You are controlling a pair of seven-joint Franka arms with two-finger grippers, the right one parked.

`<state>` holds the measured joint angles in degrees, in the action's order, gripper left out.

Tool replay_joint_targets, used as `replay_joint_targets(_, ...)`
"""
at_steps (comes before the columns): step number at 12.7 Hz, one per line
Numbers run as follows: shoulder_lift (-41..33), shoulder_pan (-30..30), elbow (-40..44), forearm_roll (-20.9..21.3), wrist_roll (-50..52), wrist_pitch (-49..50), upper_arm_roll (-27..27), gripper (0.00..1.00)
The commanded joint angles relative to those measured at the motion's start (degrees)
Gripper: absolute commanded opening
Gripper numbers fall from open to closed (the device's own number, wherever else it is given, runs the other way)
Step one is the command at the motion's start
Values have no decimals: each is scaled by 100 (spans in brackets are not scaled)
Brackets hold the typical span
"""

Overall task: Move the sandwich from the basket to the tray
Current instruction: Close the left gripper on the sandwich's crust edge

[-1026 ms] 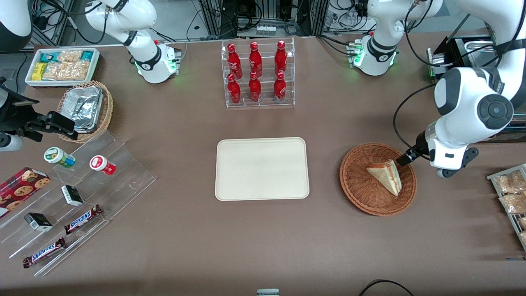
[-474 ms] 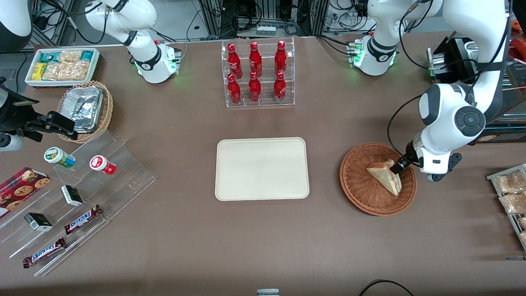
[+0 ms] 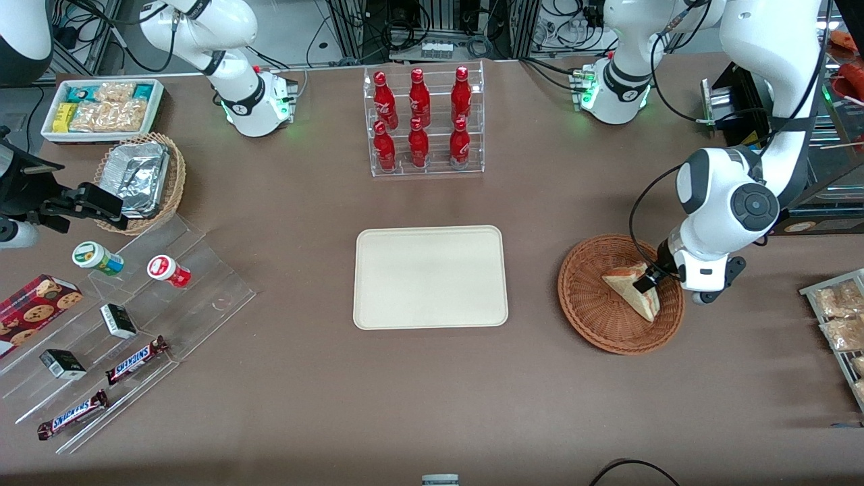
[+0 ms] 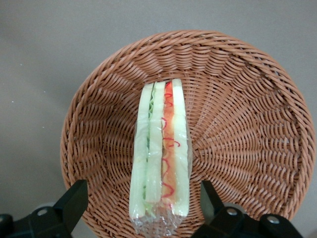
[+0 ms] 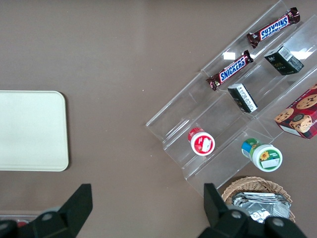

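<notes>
**The sandwich could be squashed or dropped**

The sandwich (image 4: pixel 159 153) is lying in the basket (image 4: pixel 237 124), wrapped in thin clear film. It is resting with its cut edge turned up, so the red, green and cream layers can be seen. The gripper (image 4: pixel 141 201) is held just above it, with its fingers (image 4: pixel 74 201) spread wide, one on each side of the bread. Nothing is being pinched yet.

The bread looks soft. If it is squeezed too hard, it could be squashed and the filling pushed out. If it is squeezed too gently, the slippery film could slide and the sandwich could be dropped. If the fingers are lowered too far, the woven bottom of the basket could be poked, and the light basket could be pushed or lifted along.

The tray (image 3: pixel 430 277) is lying well apart from the basket, toward the parked arm's end of the table (image 3: pixel 432 391). A long carry is needed, so a loose hold could be lost on the way.
</notes>
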<state>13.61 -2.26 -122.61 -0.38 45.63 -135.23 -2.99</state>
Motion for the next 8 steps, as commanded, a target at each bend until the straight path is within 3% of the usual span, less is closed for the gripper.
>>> replay_joint_targets(1, 44, -82, 26, -50, 104, -56, 0, 100)
replay_joint_targets(6, 185, -161, 26, -41, 87, -170, 0, 99)
replay_joint_targets(8, 238, -161, 18, -50, 95, -249, 0, 88)
